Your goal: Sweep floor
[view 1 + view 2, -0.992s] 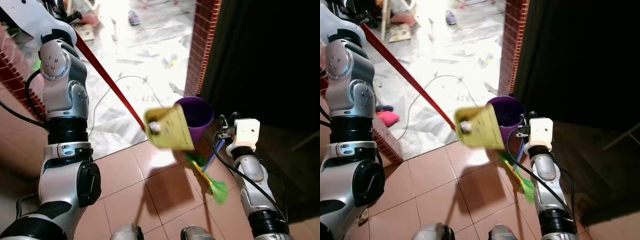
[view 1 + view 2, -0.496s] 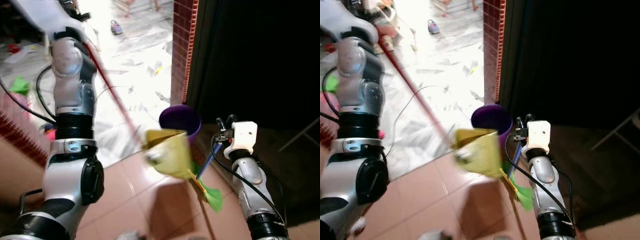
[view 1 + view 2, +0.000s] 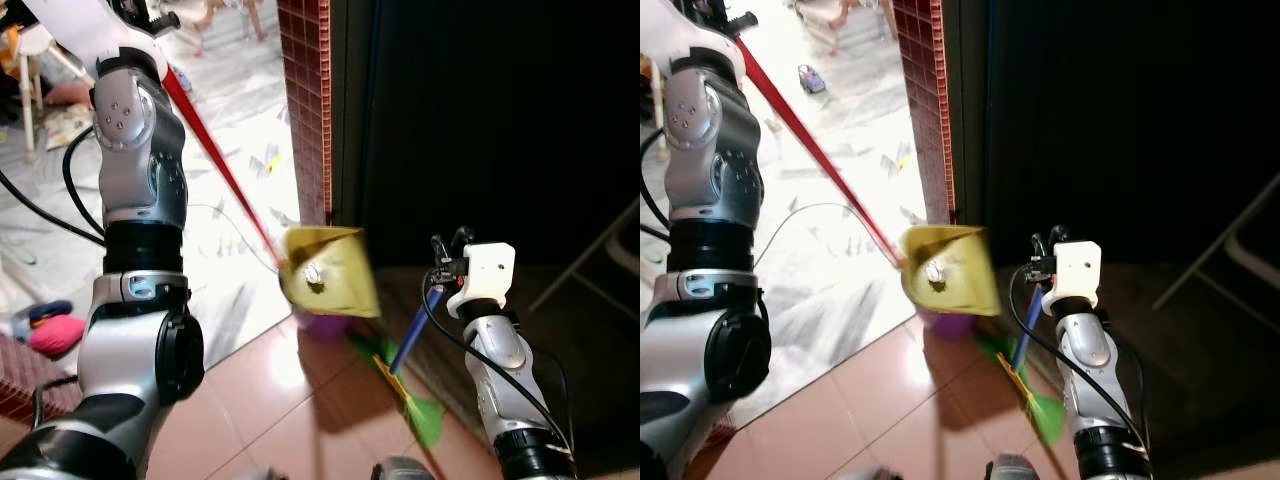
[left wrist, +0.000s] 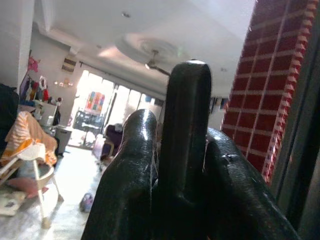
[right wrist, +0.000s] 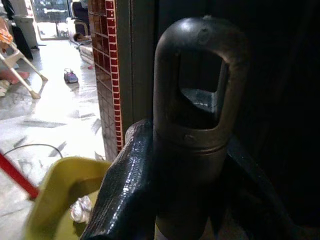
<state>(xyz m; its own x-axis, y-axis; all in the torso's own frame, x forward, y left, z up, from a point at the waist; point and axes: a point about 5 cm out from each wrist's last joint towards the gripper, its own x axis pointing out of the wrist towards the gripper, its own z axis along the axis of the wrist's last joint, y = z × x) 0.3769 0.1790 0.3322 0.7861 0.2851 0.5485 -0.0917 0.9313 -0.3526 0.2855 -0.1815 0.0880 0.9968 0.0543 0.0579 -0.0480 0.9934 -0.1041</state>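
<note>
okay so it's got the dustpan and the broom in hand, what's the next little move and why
Probably tip the litter from the yellow dustpan into the purple bin. The left tool holds its red handle with the pan hanging tilted in the air, while the right tool grips the broom, whose green bristles already rest on the tiles.

A yellow dustpan (image 3: 328, 272) on a red handle (image 3: 215, 160) hangs above the green broom (image 3: 405, 385)

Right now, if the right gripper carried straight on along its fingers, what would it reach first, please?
The right gripper is shut on the broom handle. Ahead lies a dark doorway beside the brick pillar; the way looks free, though depth there is unclear.
</note>
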